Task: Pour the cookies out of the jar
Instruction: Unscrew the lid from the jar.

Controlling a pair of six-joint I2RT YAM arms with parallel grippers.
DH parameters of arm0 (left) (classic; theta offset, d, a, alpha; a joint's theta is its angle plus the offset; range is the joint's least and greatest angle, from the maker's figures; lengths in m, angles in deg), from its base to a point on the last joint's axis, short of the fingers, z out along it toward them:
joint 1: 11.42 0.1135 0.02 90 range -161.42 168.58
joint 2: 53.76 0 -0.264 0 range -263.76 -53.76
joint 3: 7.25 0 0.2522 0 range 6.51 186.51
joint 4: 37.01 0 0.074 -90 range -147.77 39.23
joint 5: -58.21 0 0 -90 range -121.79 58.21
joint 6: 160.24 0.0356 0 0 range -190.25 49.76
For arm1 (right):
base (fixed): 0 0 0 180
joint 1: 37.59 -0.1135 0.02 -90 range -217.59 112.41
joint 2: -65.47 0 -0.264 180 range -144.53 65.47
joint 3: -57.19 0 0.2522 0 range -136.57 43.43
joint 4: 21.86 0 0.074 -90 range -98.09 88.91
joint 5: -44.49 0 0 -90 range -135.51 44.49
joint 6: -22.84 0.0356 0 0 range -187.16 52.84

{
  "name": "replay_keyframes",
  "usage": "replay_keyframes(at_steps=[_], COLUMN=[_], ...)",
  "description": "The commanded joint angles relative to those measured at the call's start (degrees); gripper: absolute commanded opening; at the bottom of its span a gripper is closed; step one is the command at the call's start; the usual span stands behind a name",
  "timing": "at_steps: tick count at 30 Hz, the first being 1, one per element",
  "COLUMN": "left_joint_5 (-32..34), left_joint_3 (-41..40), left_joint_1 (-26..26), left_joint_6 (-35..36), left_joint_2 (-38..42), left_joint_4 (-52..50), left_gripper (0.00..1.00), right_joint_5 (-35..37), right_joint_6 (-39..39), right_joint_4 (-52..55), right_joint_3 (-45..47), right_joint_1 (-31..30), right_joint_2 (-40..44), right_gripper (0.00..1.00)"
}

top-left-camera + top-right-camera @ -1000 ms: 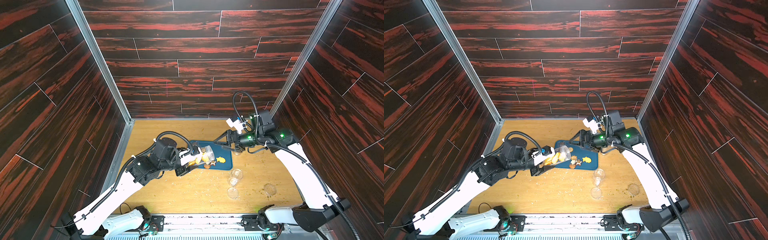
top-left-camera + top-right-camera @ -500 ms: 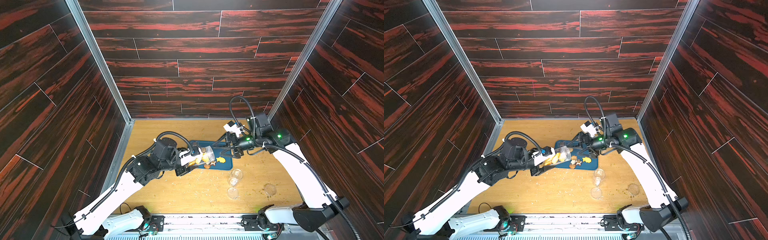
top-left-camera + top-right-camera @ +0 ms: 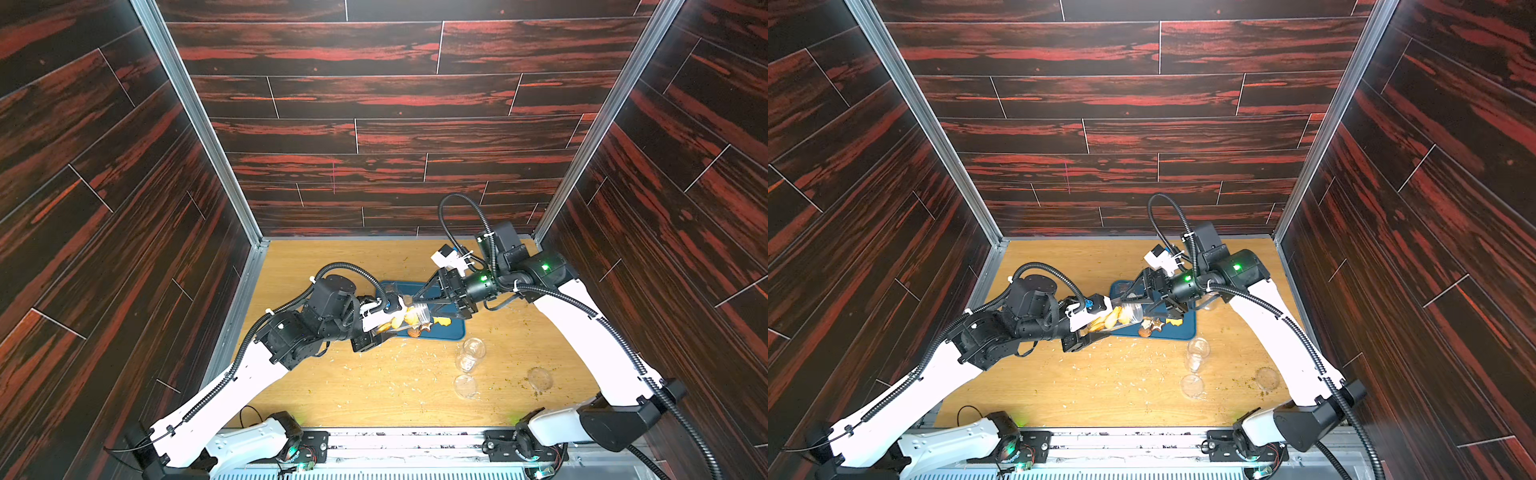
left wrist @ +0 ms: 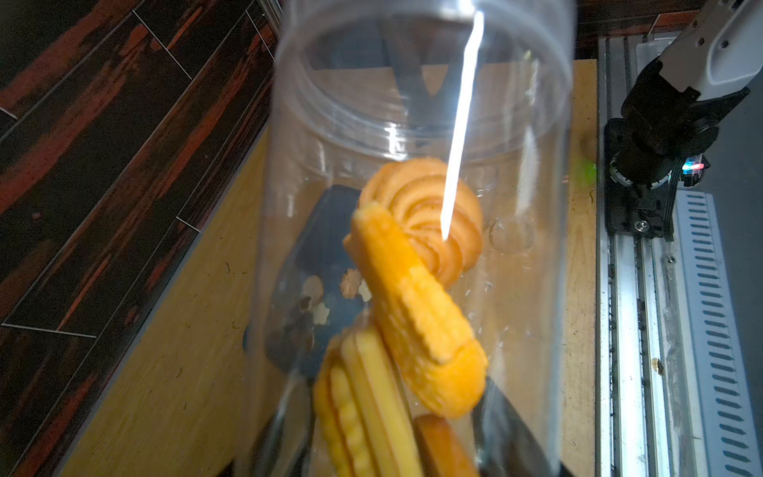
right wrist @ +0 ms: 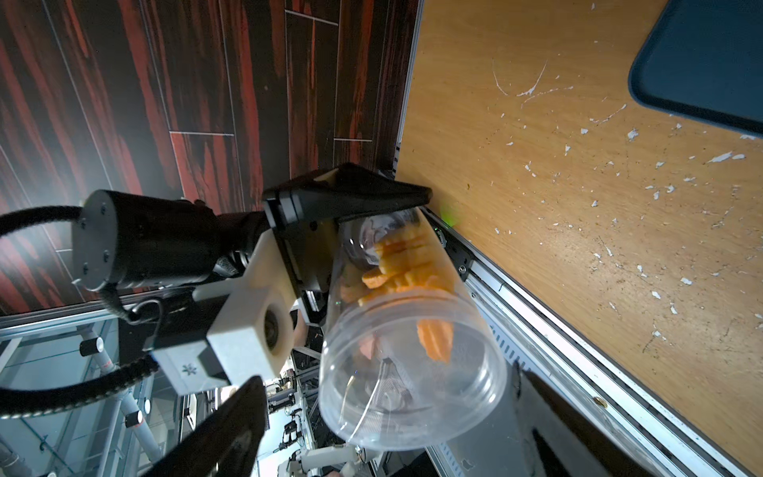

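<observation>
Logged a light-wood bench (image 3: 365, 399) boxed on three sides by dark, red-streaked plank walls (image 3: 374, 124), with a metal rail (image 3: 415, 435) along the front edge. Found pale crumbs (image 3: 374, 368) strewn over the middle of the bench.

Noted the left gripper (image 3: 388, 326) clamped on a clear jar (image 3: 415, 312), tipped onto its side, mouth over the middle of a blue tray (image 3: 455, 332) lying mid-bench toward the back edge. Found most of the cookies (image 3: 398, 321) inside the jar, a few more on the tray by its front edge, just below the mouth.

Saw the right gripper (image 3: 420, 305) spread wide, one finger on each side of the jar's mouth end; could not tell any contact. Marked clear glassy pieces (image 3: 467, 365) off the tray's right front corner and another clear piece (image 3: 539, 379) toward the right edge; could not tell jars from lids.

Could not count the cookies: overlapped in the jar, blurred in the left wrist view. Lost the tray's left end behind the jar and the left gripper. Found the arm bases partly cut off at the lower margin of both top views.
</observation>
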Motion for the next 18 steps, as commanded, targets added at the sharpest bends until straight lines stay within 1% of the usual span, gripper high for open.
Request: replay_keyframes(at_steps=[1,4,11,18], left_joint_5=[-0.7,-0.4,-0.2,-0.4], left_joint_3=[0.5,0.6,0.9,0.4], left_joint_1=[-0.1,0.1,0.0,0.0], left_joint_6=[1.4,1.6,2.2,2.0], left_joint_2=[1.5,1.6,1.5,2.0], left_joint_4=[-0.1,-0.1,-0.4,-0.5], left_gripper=[0.41,0.41,0.41,0.41], right_joint_5=[-1.1,-1.5,-2.0,-3.4], right_joint_6=[-1.4,-1.3,-0.7,0.1], right_joint_4=[2.6,2.1,0.2,-1.3], right_joint_3=[-1.2,-1.1,0.5,2.6], right_joint_1=[-0.6,-0.8,-1.1,-1.1], right_joint_2=[-1.6,-1.9,-1.9,-1.1], right_gripper=[0.94,0.94,0.88,0.86])
